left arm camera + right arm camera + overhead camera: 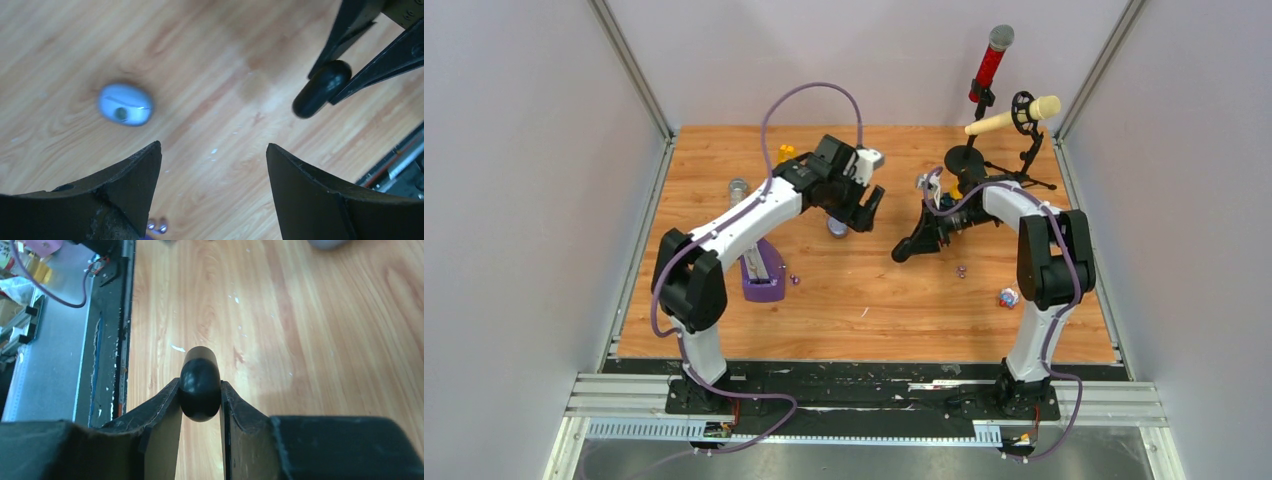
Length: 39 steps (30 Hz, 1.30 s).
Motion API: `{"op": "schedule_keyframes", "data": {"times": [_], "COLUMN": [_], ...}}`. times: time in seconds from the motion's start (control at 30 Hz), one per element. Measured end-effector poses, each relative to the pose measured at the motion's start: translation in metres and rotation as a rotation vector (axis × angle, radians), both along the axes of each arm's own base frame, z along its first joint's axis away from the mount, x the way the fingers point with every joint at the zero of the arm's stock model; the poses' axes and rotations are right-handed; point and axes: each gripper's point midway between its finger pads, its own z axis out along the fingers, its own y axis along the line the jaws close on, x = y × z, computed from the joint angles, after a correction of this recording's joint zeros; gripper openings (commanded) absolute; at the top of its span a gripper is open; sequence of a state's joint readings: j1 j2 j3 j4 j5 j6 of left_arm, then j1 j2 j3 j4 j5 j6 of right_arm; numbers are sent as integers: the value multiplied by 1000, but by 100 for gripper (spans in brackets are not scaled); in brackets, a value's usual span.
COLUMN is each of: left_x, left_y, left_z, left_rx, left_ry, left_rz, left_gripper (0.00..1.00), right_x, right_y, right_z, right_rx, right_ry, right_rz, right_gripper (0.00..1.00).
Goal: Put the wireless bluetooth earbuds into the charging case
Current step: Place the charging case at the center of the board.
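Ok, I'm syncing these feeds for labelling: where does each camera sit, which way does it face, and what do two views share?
Top external: above and behind the bases, facing down on the table; shows both whole arms, left hand and right hand.
Left wrist: on the left wrist, facing down at the blue case; own open fingers at bottom.
Right wrist: on the right wrist, facing down over the table; own fingers clamp the black case.
Shared: both wrist views show the black case.
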<state>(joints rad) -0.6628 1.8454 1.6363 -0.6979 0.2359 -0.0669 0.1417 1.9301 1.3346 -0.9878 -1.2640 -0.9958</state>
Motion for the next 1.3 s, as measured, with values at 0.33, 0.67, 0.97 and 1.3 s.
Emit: {"op": "schedule_keyframes", "data": {"times": [0.33,0.67,0.97,1.3], "left_x": [46,32,30,25], "left_y": [83,109,114,116], "left_z": [35,32,46,35], "left_rx": [-6,33,36,49], "left_ry": [-107,-124,-177,-157], "left_rz": [220,235,215,207], "left_gripper": [86,86,87,87], "right_x": [46,45,59,66], "right_y": [1,23,14,1], "right_z": [-53,-71,-79,-79], "right_rx": [-238,-370,-443,-524], "right_ry": [156,205,237,206], "right_rz": [-143,-197,-311,-398], "right_gripper": [22,27,44,68]}}
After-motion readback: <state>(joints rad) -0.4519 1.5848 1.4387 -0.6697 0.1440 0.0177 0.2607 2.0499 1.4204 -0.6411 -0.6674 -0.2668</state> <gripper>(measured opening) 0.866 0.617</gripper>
